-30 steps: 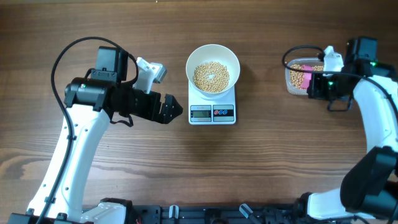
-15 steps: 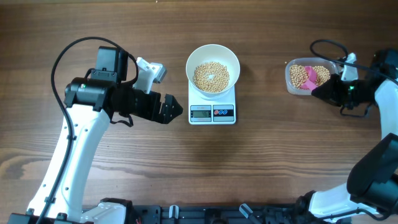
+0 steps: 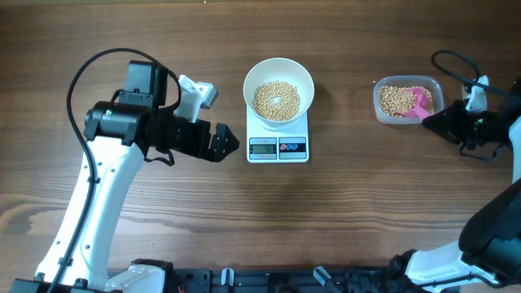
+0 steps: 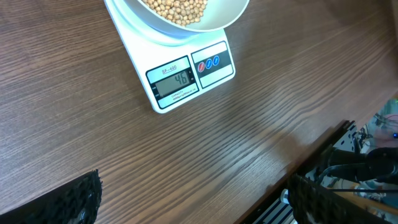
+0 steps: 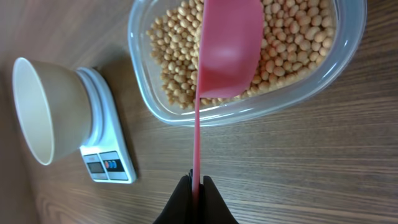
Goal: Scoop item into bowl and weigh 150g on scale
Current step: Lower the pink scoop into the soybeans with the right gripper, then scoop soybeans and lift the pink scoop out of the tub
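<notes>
**A:** From above, where are the beans (image 3: pixel 277 100)?

**B:** In two heaps. One is in the white bowl (image 3: pixel 279 67), which sits on the scale (image 3: pixel 278 147) mid-table. The other is in the clear tub (image 3: pixel 377 102), well off to the right, with a pink scoop (image 3: pixel 418 102) lying in it. The left gripper (image 3: pixel 232 143) hangs just beside the scale, jaws spread, holding nothing. The right gripper (image 3: pixel 430 122) sits just beside the tub's right end.

**A:** And the left wrist view?

**B:** Its two fingertips (image 4: pixel 78 199) stand wide apart over bare table (image 4: pixel 236 143). The display (image 4: pixel 175 79) seems to read 46, so I judge the bowl far short.

**A:** The right wrist?

**B:** The pincer is clenched on the very end of the scoop's thin handle (image 5: pixel 197 143). The scoop's cup rests on the tub's beans. Whether it is loaded I can't tell.

**A:** How will they handle?

**B:** They're small, hard and round, so I'd expect them to roll and bounce out at any tilt. Carry the scoop level. Gripped that far back, the handle may twist.

**A:** Count?

**B:** One bowl, one scale with three buttons (image 4: pixel 208 63), one tub, one scoop, two grippers. The beans are past counting.
</notes>
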